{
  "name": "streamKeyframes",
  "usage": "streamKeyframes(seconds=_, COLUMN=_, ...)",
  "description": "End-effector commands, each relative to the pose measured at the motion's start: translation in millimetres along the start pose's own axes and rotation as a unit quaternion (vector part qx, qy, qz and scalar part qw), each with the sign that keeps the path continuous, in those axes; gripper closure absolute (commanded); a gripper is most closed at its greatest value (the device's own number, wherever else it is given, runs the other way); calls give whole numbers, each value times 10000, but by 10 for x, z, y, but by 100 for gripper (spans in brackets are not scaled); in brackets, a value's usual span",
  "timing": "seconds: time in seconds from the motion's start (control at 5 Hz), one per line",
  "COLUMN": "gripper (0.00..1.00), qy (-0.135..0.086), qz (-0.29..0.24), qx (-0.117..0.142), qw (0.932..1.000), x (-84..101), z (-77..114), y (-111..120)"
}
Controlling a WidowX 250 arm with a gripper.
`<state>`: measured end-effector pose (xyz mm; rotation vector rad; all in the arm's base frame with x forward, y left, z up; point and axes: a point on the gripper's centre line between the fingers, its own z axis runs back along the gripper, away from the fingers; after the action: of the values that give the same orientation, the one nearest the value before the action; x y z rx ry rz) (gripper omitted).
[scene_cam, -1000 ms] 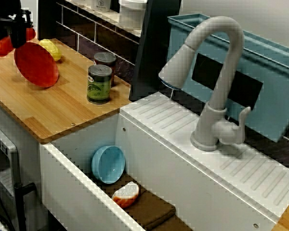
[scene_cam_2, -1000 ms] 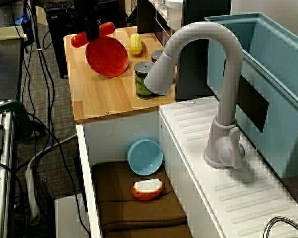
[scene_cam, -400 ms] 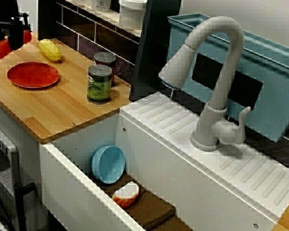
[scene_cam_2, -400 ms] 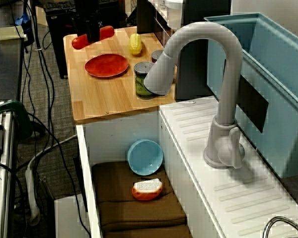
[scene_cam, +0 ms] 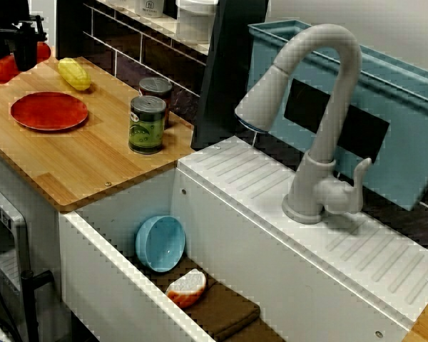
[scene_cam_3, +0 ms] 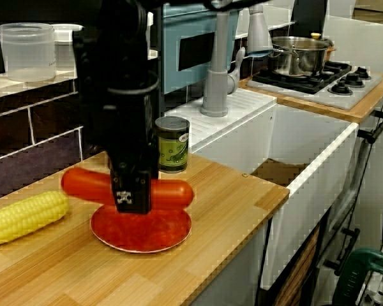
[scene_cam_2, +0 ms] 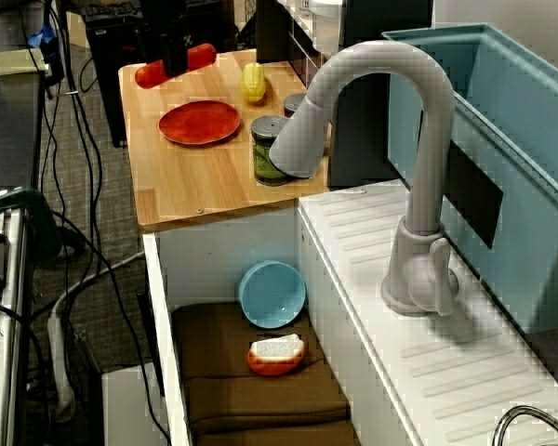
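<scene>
Red plate (scene_cam_3: 154,234): flat on the wooden worktop (scene_cam_3: 230,210), a little farther off than the sausage in the view level with the worktop.
Tool (scene_cam_3: 131,200): black and pointing straight down, it hangs well above the worktop, on the plate's near side in that view. Its fingers are drawn together on the middle of a red sausage (scene_cam_3: 173,192).
Sausage: held level and crosswise in the tool, clear of the plate. Its two ends stick out left and right of the fingers.
Corn cob (scene_cam_3: 24,218): lies on the worktop left of the plate, near the dark tiled wall, apart from plate and tool.
Green can (scene_cam_3: 172,145): upright on the worktop beyond the plate. In the view over the sink, a second can (scene_cam: 155,88) stands just behind it, towards the wall.
Sink (scene_cam: 110,265): white, past the worktop's far end. Inside are a blue bowl (scene_cam: 160,244) tipped on its edge and a cut red-and-white piece of food (scene_cam: 187,288) lying on a brown cloth (scene_cam: 228,313).
Tap (scene_cam: 321,121): grey and arched, on the ribbed drainer beside the sink.
Pot (scene_cam_3: 299,56): steel, on the hob, farthest off.
</scene>
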<state>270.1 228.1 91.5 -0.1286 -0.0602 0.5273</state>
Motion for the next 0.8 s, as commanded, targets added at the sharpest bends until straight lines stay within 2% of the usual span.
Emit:
streamKeyframes(seconds=0.0, gripper=100, qy=-426, qz=-240, qx=57, qw=9988, x=-93, z=320, y=-65)
streamKeyframes(seconds=0.4, gripper=100, qy=-455, qz=-391, qx=39, qw=9982, x=-154, z=344, y=-161)
streamKeyframes(seconds=0.6, gripper=100, qy=-340, qz=-422, qx=-9, qw=9985, x=-143, z=259, y=-272)
